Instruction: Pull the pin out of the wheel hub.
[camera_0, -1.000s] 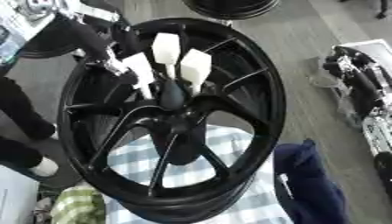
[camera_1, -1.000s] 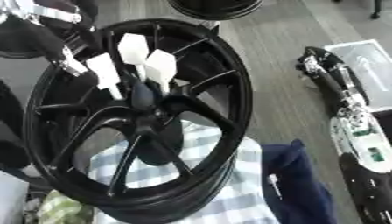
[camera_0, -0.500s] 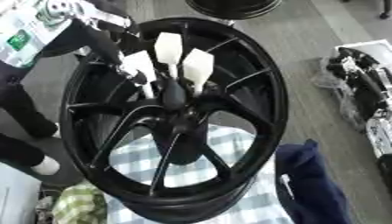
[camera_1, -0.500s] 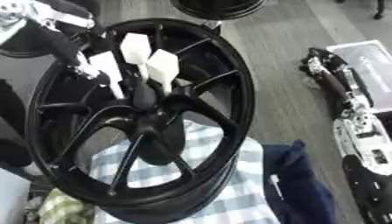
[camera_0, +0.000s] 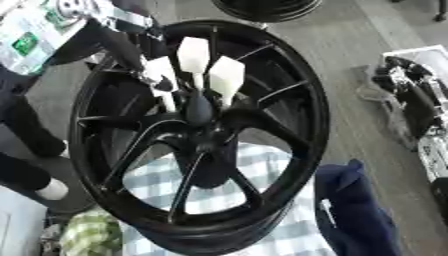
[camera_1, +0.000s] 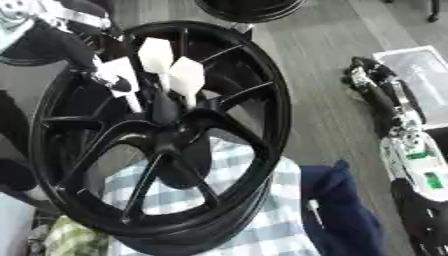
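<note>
**Pins at the hub, left hand at 10 o'clock**

Pins (camera_0: 211, 75): three white, flat-headed, standing in a fan out of the middle of the wheel hub (camera_0: 199, 134). Shafts converge down into the dark centre; heads flare up and away toward 12 o'clock. The leftmost pin (camera_0: 162, 75) leans toward 11 o'clock, and its long axis points roughly at the incoming arm.

Wheel: black, spoked, propped tilted over a blue-and-white checked cloth (camera_0: 262, 192). A dark blue cloth (camera_0: 350, 210) lies at 4 o'clock of the wheel.

Left hand (camera_0: 144, 55): enters from the upper left, at 10 o'clock of the hub, over the rim with one finger across the front of the leftmost pin's head. Dark fingers against the dark wheel; I cannot tell whether they are curled or straight, nor whether they touch the pin.

Right hand (camera_1: 376, 82): well apart at 3 o'clock, off the wheel, beside a white tray; appears relaxed and holds nothing.

Judgement: left hand is plainly the nearer. A pull would need to run along the pin's own axis, up and out toward 11 o'clock, not sideways against the spokes.
</note>
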